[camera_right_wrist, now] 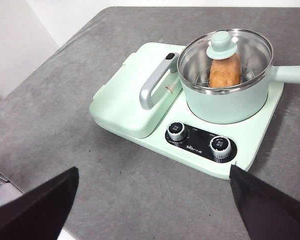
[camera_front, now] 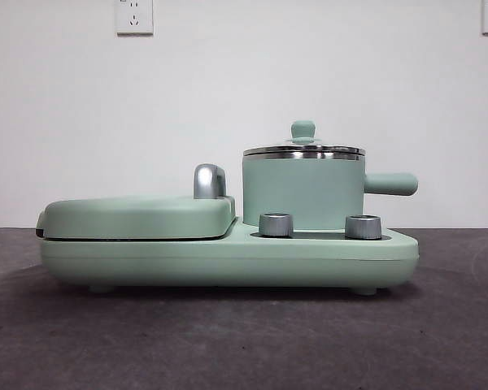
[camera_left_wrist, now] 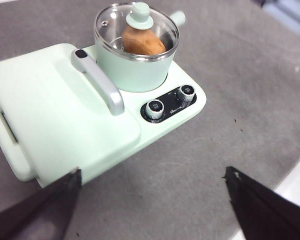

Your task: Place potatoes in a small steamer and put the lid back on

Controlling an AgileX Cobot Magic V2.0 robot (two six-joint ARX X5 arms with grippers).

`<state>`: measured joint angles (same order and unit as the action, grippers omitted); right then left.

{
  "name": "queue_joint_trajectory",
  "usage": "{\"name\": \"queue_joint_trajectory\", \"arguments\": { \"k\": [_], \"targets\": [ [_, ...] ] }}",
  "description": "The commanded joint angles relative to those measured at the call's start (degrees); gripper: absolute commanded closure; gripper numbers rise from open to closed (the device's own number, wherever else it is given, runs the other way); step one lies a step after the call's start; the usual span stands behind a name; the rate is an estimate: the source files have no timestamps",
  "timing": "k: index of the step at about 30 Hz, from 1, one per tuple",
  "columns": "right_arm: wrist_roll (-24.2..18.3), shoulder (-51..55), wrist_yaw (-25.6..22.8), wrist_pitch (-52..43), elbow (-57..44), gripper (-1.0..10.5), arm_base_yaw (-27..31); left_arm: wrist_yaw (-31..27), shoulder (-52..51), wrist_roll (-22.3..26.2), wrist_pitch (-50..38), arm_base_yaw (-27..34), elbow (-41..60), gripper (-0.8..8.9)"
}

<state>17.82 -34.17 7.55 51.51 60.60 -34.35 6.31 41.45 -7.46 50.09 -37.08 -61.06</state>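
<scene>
The mint-green small steamer [camera_front: 302, 193] stands on the right of the green appliance base, its stubby handle pointing right. The clear glass lid [camera_front: 303, 149] with its green knob sits on the steamer's steel rim. The orange-brown potato [camera_left_wrist: 142, 41] lies inside the steamer under the lid, and it also shows in the right wrist view [camera_right_wrist: 225, 72]. My left gripper [camera_left_wrist: 152, 205] is open and empty, held high and away from the appliance. My right gripper [camera_right_wrist: 152, 205] is open and empty, also held back above the table. Neither gripper shows in the front view.
The flat green griddle cover [camera_front: 138, 215] with a chrome handle [camera_front: 209, 180] fills the left half of the appliance. Two chrome dials [camera_front: 276, 224] sit on the front panel below the steamer. The grey table [camera_front: 244, 341] runs around the appliance; its edge lies near my right arm [camera_right_wrist: 20, 170].
</scene>
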Motion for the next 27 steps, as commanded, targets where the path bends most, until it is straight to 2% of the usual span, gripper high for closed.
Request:
{"name": "queue_joint_trajectory", "arguments": {
  "k": [1, 2, 3, 21, 25, 27],
  "targets": [
    [-0.8, -0.6, 0.1, -0.7, 0.5, 8.0, -0.4, -0.5, -3.3, -3.8, -2.3, -0.4, 5.6, 8.07],
    [-0.9, -0.6, 0.0, -0.5, 0.5, 9.8, -0.4, -0.5, -4.3, -4.2, -2.4, -0.4, 6.9, 7.82],
    [-1.2, -0.6, -0.2, -0.5, 0.5, 9.2, -0.4, -0.5, -4.9, -4.3, -2.3, -0.4, 7.4, 8.05],
    [-1.4, -0.8, -0.5, -1.0, 0.5, 9.3, -0.4, -0.6, -6.7, -4.1, -2.5, -0.1, 7.9, 8.08],
    [-1.3, -0.8, -0.5, -1.0, 0.5, 9.3, -0.4, 0.2, -9.5, -3.4, -4.7, 4.8, 10.1, 8.08],
    [-1.4, -0.8, -0.5, -1.0, 0.5, 9.3, -0.4, 0.2, -12.7, 0.8, -10.1, 10.4, 14.3, 8.08]
  ]
}}
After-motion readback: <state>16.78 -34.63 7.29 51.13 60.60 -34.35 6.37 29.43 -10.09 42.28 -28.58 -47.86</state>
